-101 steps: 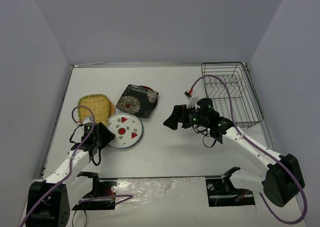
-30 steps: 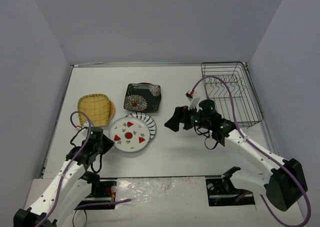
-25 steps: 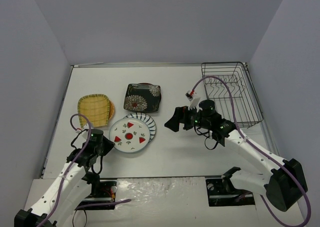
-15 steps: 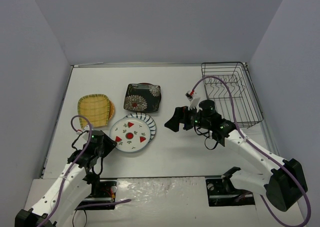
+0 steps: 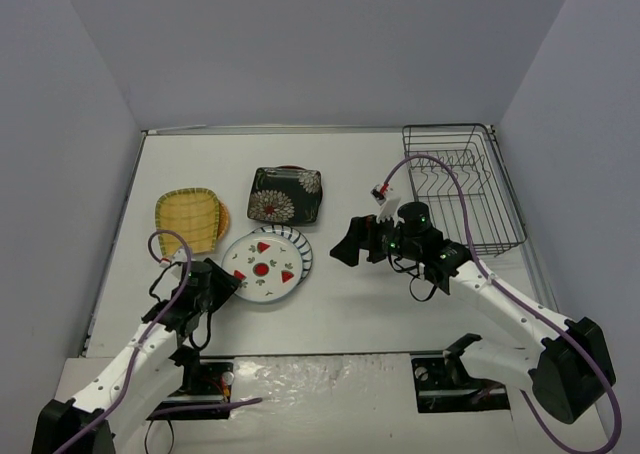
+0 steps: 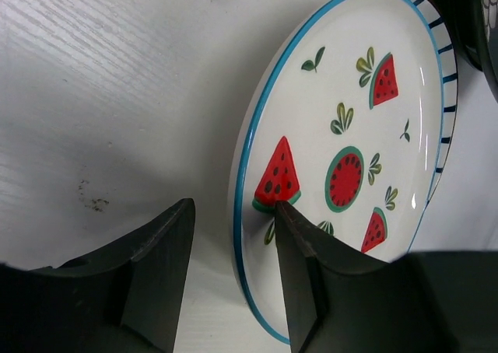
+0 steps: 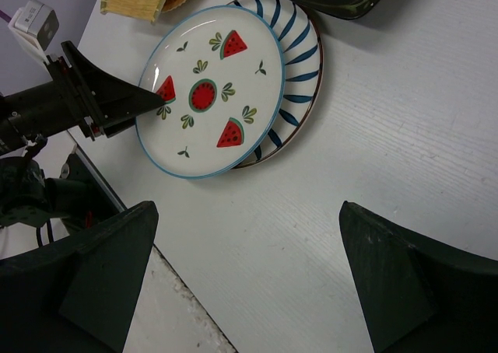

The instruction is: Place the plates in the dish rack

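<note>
In the rack (image 5: 460, 179) no plate is seen yet (loading is judged unstarted). The plates (image 5: 285, 194) lie well left of it on the surface (image 5: 350, 164). The watermelon plate (image 6: 342, 151) has its rim straddled by the left jaws, parted and not clamped. The right jaws are held wide, with nothing between them.

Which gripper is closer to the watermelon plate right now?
Left. The left gripper is at the near-left rim of the watermelon plate, jaws open either side of the edge. The right gripper hangs open off its right side, apart from it.
</note>
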You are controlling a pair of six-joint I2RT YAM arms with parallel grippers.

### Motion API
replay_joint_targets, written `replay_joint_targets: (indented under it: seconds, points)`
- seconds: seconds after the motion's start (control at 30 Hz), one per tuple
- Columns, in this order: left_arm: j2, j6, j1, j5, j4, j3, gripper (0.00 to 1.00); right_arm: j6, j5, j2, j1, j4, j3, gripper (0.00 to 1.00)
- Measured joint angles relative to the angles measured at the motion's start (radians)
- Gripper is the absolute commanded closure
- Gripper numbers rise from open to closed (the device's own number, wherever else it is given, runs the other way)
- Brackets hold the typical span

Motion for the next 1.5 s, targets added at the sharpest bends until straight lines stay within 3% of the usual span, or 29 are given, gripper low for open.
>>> replay_joint_targets:
  seconds: [0.17, 0.47, 0.57, 1.0, 1.5]
  points:
    - [0.034, 0.001, 0.012, 0.013, 0.069, -0.013, 0.59, 0.000, 0.000, -0.016, 0.000, -0.001, -0.022, 0.00]
    - [0.023, -0.021, 0.031, 0.063, 0.164, -0.048, 0.92, 0.000, 0.000, -0.022, 0.000, -0.001, -0.032, 0.00]
    - [-0.034, -0.032, 0.037, 0.072, 0.164, -0.049, 0.98, 0.000, 0.000, -0.023, 0.000, -0.002, -0.032, 0.00]
    - [-0.179, -0.026, 0.037, 0.080, -0.030, 0.027, 1.00, 0.050, -0.039, 0.009, 0.001, 0.022, -0.009, 0.00]
    - [-0.160, 0.005, 0.037, 0.189, -0.040, 0.277, 1.00, 0.190, -0.184, 0.263, 0.002, 0.183, 0.156, 0.00]
